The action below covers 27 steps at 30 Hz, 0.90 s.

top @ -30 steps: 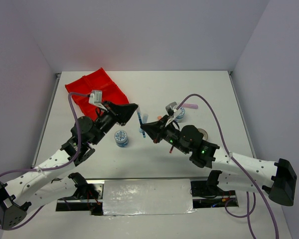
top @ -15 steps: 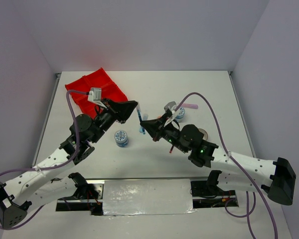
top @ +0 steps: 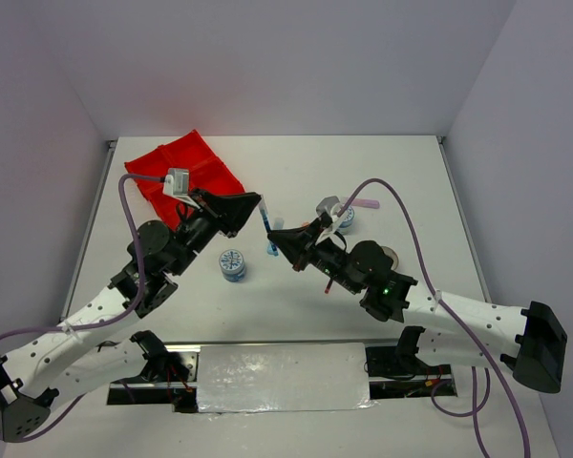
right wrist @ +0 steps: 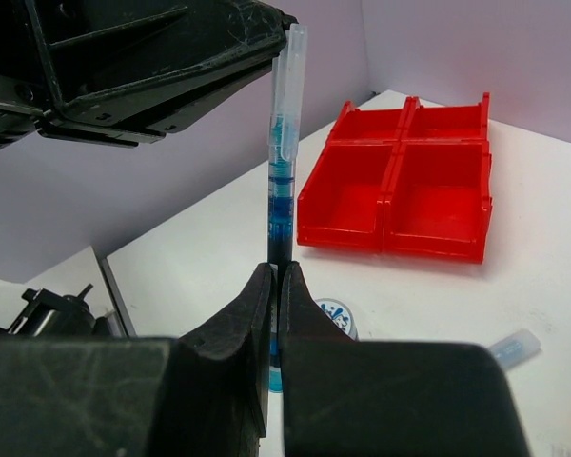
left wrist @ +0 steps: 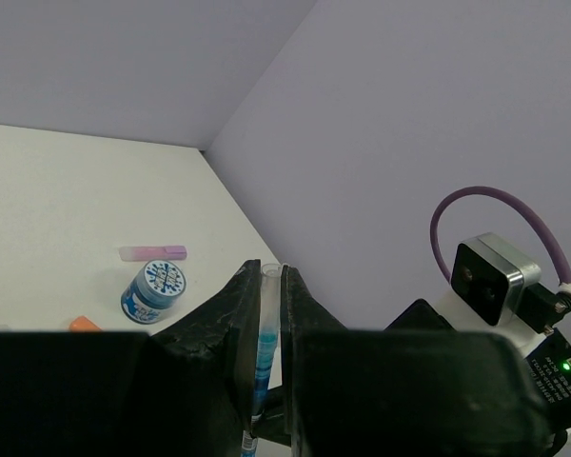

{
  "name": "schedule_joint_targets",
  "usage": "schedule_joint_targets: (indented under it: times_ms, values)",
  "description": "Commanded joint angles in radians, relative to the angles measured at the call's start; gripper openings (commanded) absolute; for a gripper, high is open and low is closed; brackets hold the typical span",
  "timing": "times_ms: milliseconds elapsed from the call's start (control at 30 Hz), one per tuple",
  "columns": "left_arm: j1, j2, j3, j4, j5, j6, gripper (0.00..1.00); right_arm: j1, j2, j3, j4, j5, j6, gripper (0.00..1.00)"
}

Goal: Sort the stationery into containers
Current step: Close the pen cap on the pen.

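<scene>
A thin blue pen (top: 266,225) is held in the air between both grippers. My left gripper (top: 261,202) is shut on its clear cap end, seen in the left wrist view (left wrist: 271,271) with the pen (left wrist: 265,319) between the jaws. My right gripper (top: 272,237) is shut on the pen near its middle; the right wrist view shows this gripper (right wrist: 276,271) and the pen (right wrist: 282,162) rising to the left gripper (right wrist: 171,48). The red four-compartment tray (top: 186,176) sits at the far left and looks empty (right wrist: 400,181).
One blue-white tub (top: 232,264) stands below the left gripper, another (top: 344,218) behind the right wrist. A pink stick (top: 365,203), a clear tape ring (top: 389,256) and a light-blue stick (right wrist: 514,345) lie on the white table. An orange-tipped stick (left wrist: 84,324) lies near the far tub (left wrist: 153,290).
My right gripper has moved a little up and toward the left gripper with the pen. The left arm has shifted slightly back and left. The items on the table have not moved.
</scene>
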Motion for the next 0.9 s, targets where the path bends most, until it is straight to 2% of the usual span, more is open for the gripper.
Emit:
schedule_joint_targets:
  times_ms: [0, 233, 333, 433, 867]
  values:
    - [-0.006, 0.001, 0.017, -0.035, 0.054, 0.034, 0.19, 0.008, -0.02, 0.015, 0.163, -0.028, -0.022, 0.0]
    - [-0.005, 0.001, 0.012, -0.011, 0.071, 0.043, 0.29, 0.007, -0.02, 0.012, 0.164, -0.051, -0.014, 0.0]
    - [-0.006, -0.005, 0.008, -0.006, 0.072, 0.045, 0.31, 0.008, -0.025, 0.011, 0.164, -0.049, -0.016, 0.0]
    - [-0.005, -0.013, 0.003, -0.008, 0.068, 0.046, 0.37, 0.007, -0.025, 0.011, 0.164, -0.052, -0.018, 0.0]
    - [-0.006, -0.01, -0.005, 0.02, 0.111, 0.055, 0.37, 0.008, -0.028, 0.023, 0.146, -0.028, -0.022, 0.0]
